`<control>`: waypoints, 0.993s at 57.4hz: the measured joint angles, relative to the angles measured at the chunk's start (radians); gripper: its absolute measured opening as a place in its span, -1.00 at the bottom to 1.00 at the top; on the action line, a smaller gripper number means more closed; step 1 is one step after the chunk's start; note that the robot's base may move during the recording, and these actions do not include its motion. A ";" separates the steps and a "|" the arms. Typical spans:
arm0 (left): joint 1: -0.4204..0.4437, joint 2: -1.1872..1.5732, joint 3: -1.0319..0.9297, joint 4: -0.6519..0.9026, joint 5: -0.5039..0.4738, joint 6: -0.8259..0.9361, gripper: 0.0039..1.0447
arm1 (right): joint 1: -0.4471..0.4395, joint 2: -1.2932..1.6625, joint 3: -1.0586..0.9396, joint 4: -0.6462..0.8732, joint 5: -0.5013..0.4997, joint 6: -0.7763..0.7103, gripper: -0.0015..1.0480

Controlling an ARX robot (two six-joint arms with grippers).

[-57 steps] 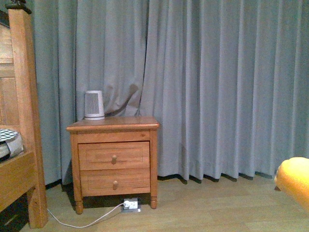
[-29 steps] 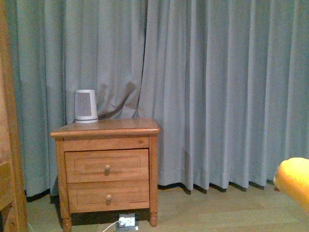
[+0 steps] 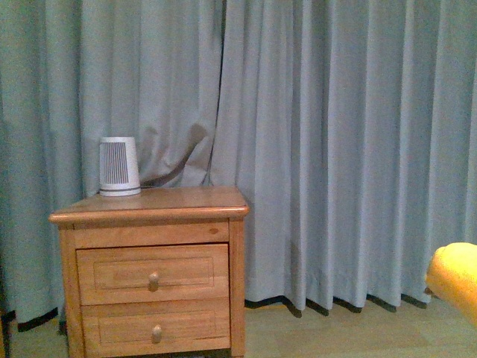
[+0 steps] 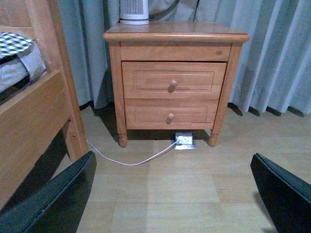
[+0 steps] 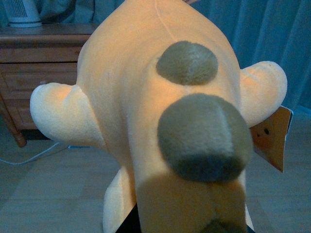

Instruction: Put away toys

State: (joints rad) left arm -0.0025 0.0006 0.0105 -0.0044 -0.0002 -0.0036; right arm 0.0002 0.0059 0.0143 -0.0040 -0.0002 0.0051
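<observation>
Right gripper grips the plush animal, held aloft; left gripper hangs low, fingers spread wide. In the front view the nightstand now sits further left and looks larger than before.

Only a rounded bit of my plush toy shows, cut off at the front view's lower right edge, and the nightstand loses its legs below.

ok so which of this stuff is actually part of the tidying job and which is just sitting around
Part of the job:
yellow-orange plush toy, up close in the right wrist view

Just sitting around:
wooden nightstand, white appliance on top of it, grey curtains, bed frame, floor socket with white cable
</observation>
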 joint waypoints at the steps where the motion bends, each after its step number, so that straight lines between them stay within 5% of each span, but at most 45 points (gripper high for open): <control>1: 0.000 0.000 0.000 0.000 0.000 0.000 0.88 | 0.000 0.000 0.000 0.000 0.000 0.000 -0.87; 57: 0.001 0.000 0.000 0.000 0.000 0.000 0.88 | 0.001 0.000 0.000 0.000 0.003 0.000 -0.87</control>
State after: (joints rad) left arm -0.0017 0.0006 0.0105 -0.0044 -0.0002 -0.0040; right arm 0.0010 0.0063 0.0143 -0.0040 0.0029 0.0051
